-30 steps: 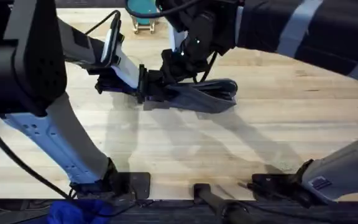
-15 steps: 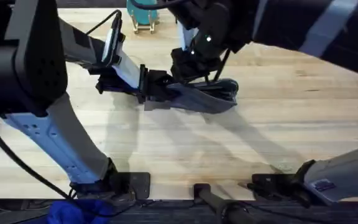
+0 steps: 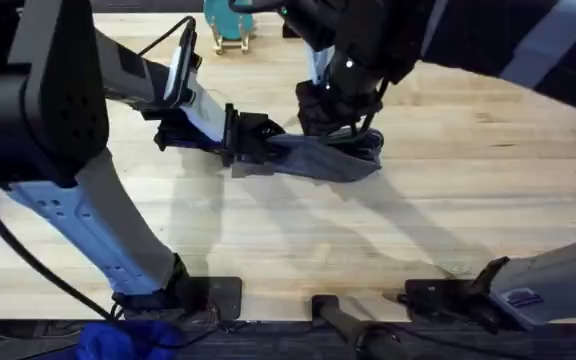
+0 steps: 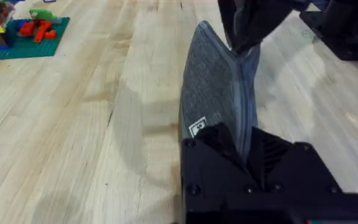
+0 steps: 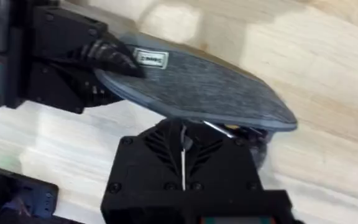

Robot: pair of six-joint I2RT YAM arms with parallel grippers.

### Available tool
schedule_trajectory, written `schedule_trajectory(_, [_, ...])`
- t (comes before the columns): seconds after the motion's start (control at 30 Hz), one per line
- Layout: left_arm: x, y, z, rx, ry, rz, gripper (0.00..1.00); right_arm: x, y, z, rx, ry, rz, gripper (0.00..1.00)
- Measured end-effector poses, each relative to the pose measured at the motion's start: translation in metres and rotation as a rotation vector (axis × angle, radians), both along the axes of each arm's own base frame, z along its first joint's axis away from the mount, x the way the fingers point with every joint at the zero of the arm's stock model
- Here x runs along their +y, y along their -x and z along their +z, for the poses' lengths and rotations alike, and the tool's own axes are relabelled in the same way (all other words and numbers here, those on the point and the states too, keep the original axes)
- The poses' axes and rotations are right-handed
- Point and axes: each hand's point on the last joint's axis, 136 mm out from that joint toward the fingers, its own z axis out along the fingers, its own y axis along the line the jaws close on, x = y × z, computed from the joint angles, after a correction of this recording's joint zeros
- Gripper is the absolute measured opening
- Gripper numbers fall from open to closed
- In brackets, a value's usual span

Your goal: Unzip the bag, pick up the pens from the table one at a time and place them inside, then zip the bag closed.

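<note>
The blue-grey bag (image 3: 320,160) lies near the middle of the table (image 3: 368,240), standing on its long edge with the zipper side up. My left gripper (image 3: 251,140) is shut on the bag's left end (image 4: 216,93), just by the small white label. From above, my right gripper (image 3: 336,122) pinches the zipper line towards the bag's right half, fingers closed (image 5: 182,143) over the top edge of the bag (image 5: 197,87). The left wrist view shows the right gripper (image 4: 247,28) at the bag's far end. Parts of the pens show in the bag's open mouth.
A green plate with coloured toy bricks (image 4: 17,28) sits far off towards the back right of the table. A teal object (image 3: 230,22) stands at the table's back edge. The arm bases and a blue cloth (image 3: 118,342) are along the front edge.
My right gripper has slid rightward along the bag's top edge, from near the left gripper to past the bag's middle. The left gripper and the bag have stayed put.
</note>
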Motion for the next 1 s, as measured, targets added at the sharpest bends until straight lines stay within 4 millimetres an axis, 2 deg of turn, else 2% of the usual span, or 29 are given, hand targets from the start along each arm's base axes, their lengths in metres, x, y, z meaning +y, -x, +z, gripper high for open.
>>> schedule_trajectory(1.0, [0.000,0.000,0.000,-0.001,0.000,0.000,0.042,-0.073,-0.008,-0.003,0.099,0.114,-0.167,0.033])
